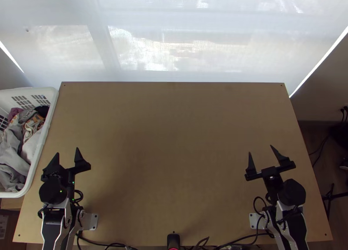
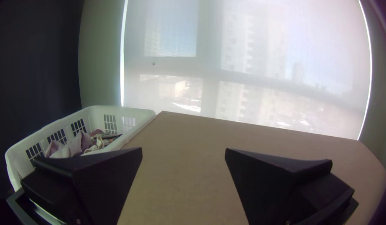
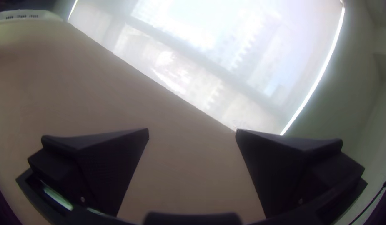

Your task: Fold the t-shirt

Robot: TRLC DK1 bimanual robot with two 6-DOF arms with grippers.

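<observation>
Over the table's near left part, my left gripper stands open with nothing between its fingers; the left wrist view shows the left gripper with its two fingers wide apart. My right gripper is over the near right part, also open and holding nothing, and in the right wrist view the right gripper has a wide gap. Grey, white, dark and patterned cloths lie bunched in the basket at the left; I cannot tell whether a t-shirt is among them.
A white plastic basket stands against the table's left edge, close to the left gripper. The brown table top stretches between the arms. Cables run along its near edge, beside a small black device. A pale blind hangs behind the far edge.
</observation>
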